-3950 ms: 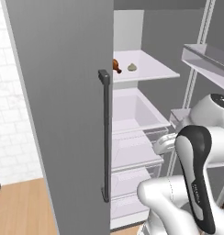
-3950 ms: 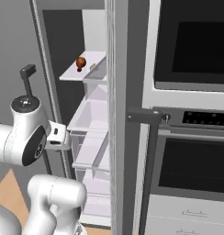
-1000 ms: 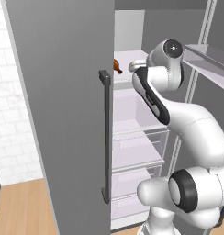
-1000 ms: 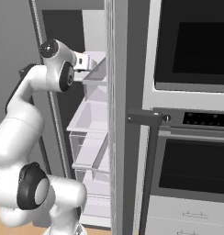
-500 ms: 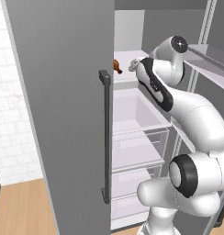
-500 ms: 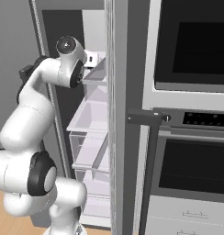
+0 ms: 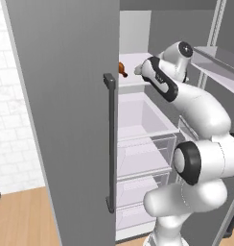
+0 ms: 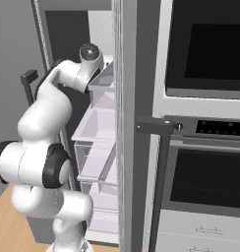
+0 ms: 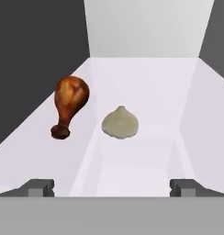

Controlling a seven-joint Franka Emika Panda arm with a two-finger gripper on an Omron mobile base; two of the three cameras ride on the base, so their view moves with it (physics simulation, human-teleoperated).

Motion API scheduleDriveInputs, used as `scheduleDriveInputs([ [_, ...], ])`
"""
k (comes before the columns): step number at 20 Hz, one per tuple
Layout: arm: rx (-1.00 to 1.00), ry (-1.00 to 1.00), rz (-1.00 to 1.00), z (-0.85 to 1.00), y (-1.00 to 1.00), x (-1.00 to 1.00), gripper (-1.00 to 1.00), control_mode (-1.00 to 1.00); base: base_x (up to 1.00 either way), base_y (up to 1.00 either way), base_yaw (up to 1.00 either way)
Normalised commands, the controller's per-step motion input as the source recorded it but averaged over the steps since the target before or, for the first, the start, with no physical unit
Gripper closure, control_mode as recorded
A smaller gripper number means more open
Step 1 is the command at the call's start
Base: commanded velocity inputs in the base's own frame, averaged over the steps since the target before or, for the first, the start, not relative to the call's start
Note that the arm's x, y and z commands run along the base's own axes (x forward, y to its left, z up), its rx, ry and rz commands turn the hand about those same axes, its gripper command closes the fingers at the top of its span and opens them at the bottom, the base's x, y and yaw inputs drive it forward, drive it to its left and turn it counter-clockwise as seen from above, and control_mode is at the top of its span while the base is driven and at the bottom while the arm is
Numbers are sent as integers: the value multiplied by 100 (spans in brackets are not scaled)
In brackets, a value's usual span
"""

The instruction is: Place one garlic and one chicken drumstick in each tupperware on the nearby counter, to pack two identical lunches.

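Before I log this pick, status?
Gripper open, facing fridge shelf. Pale garlic bulb dead ahead, brown chicken drumstick beside it, apart. Nothing between.

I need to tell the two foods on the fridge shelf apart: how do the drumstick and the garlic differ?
The drumstick is glossy reddish-brown; the garlic is pale, matte beige. The drumstick is long, tapering to a dark knob; the garlic is a squat bulb with a small peak. Both lie apart on the same white shelf, ahead of the open gripper.
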Motion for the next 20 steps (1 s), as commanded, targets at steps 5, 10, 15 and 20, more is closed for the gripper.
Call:
scheduleDriveInputs([
  [5,-1,1,0,-3,15,63,-100,-100,0,0,0],
  [10,-2,1,0,-10,5,41,-100,-100,0,0,0],
  [15,-2,1,0,-15,0,40,-100,-100,0,0,0],
  [20,-4,3,0,-18,0,23,-100,-100,0,0,0],
])
